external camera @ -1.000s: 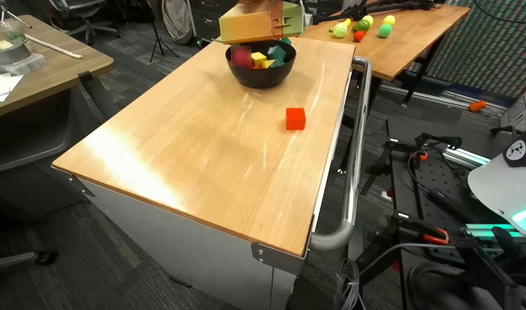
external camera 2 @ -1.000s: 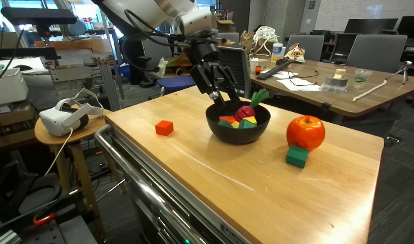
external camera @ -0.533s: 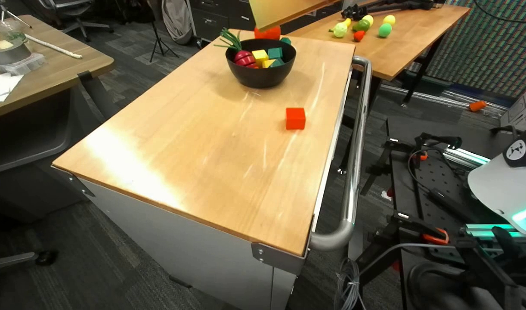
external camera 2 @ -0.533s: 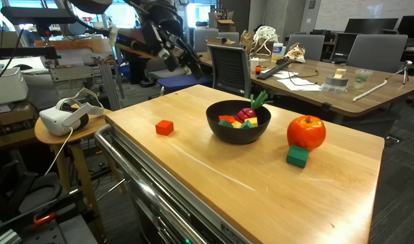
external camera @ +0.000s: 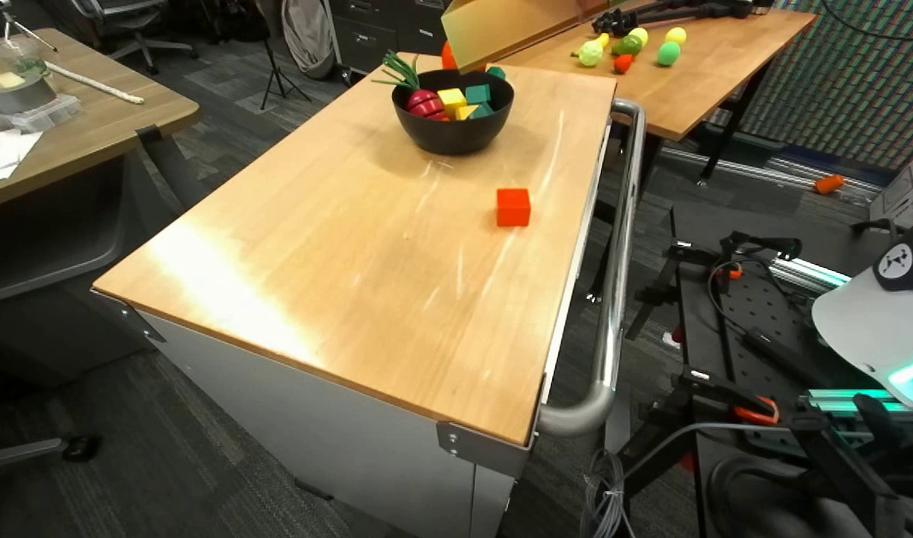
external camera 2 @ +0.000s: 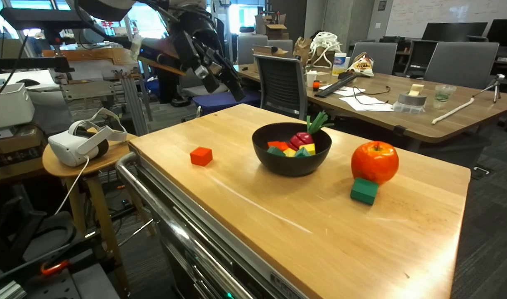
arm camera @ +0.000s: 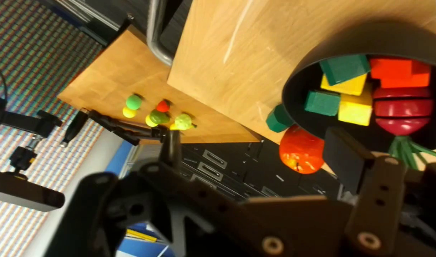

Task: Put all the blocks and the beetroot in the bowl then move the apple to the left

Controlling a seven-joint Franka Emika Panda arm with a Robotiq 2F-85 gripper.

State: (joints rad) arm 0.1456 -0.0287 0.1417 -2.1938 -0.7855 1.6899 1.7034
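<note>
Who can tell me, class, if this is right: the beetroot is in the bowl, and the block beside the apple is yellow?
Not quite: the block beside the apple is green, not yellow, as seen in an exterior view. The beetroot is in the bowl, as stated.

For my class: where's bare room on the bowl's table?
Bare: between the loose red block and the bowl, and from that block to the near end of the table in an exterior view. Crowded: inside the bowl, with beetroot and blocks, and where the apple neighbours the loose green block.
</note>
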